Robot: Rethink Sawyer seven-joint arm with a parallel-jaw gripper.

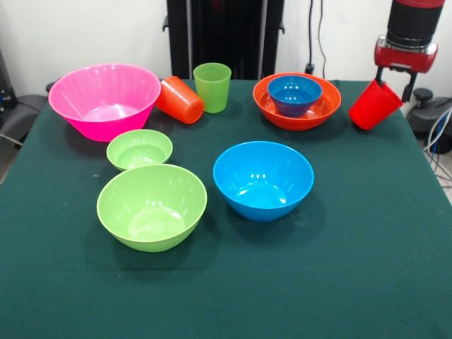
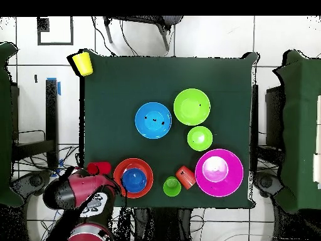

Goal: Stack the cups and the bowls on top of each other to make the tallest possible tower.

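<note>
Front view: the gripper (image 1: 393,78) is seen at about two o'clock, its jaws open at the rim of the red cup (image 1: 373,104), which is tilted, mouth up toward the arm and base swung down toward the table (image 1: 339,282). Whether the base is touching the cloth cannot be told.

Just beside the cup, toward nine o'clock from it, the orange bowl (image 1: 296,106) is found with the small blue bowl (image 1: 294,94) nested upright inside it; this pair is taken as the start of the tower, the wide shallow bowl serving as a steady base. The cup is close to it, presumably to be added there.

Farther out, the green cup (image 1: 212,86) is standing upright at twelve o'clock, and the orange cup (image 1: 179,99) is lying on its side against the pink bowl (image 1: 104,100) at ten o'clock. The small green bowl (image 1: 139,149) is placed just before the pink one, with the large green bowl (image 1: 152,206) at seven o'clock and the large blue bowl (image 1: 263,179) near the centre. All are open side up and unstacked.

In the overhead view a yellow cup (image 2: 82,63) is seen beyond the table's corner, well apart from everything else. Most of the task is judged to be left.
</note>
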